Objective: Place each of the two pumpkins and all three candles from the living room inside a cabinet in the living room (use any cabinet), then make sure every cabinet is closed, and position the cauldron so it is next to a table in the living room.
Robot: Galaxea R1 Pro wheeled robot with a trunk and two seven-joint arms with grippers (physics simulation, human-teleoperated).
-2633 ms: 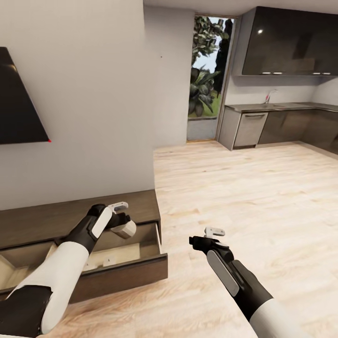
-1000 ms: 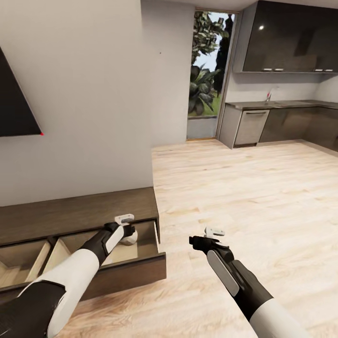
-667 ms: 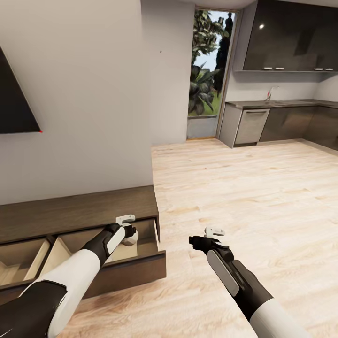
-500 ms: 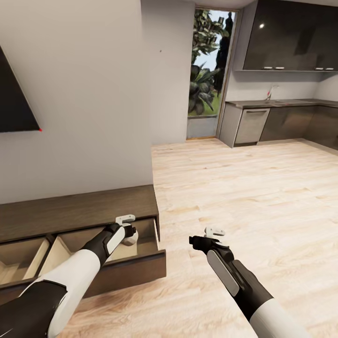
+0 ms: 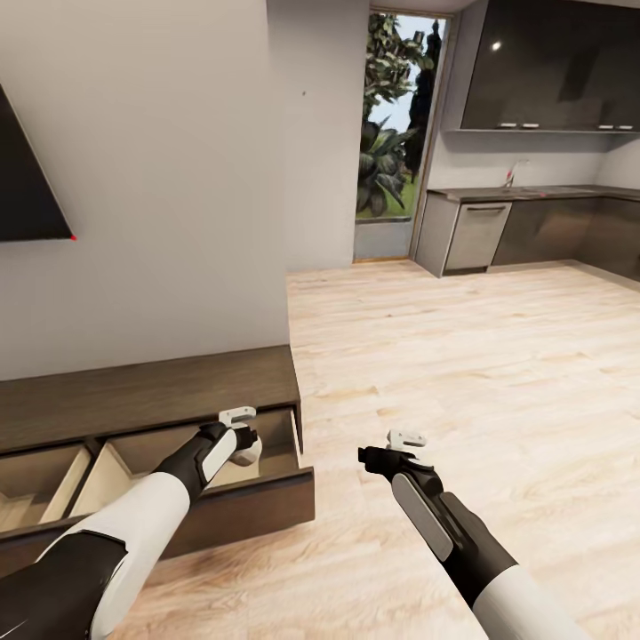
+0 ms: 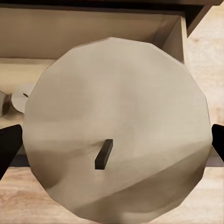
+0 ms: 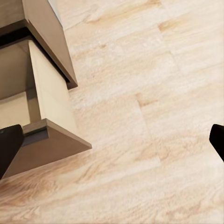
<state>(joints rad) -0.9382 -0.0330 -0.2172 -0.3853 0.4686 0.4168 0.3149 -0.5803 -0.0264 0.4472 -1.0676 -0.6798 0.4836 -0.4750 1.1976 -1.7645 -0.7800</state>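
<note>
Candle (image 6: pixel 114 135) — cream-tan, stubby, with a short dark wick — sits clamped between the two fingers of the left gripper (image 5: pixel 242 442), whose dark fingertips (image 6: pixel 9 147) flank it on either side in the left wrist view. In the head view the gripper and candle are at the open right-hand drawer (image 5: pixel 280 484) of the cabinet (image 5: pixel 151 396), near the drawer's right end; whether the candle touches the pale wood drawer floor cannot be told. A second pale object lies on the drawer floor behind the candle in the left wrist view, partly hidden and too obscured to identify. A second drawer to the left also stands open, showing its pale interior.

Right gripper (image 5: pixel 384 450) hangs over bare wooden floor (image 5: pixel 462 373), well apart from the cabinet, with its fingers spread and nothing between them — the right wrist view shows floorboards and the corner of the open drawer between the fingertips.

A dark screen (image 5: pixel 27 178) hangs on the wall above the cabinet.
</note>
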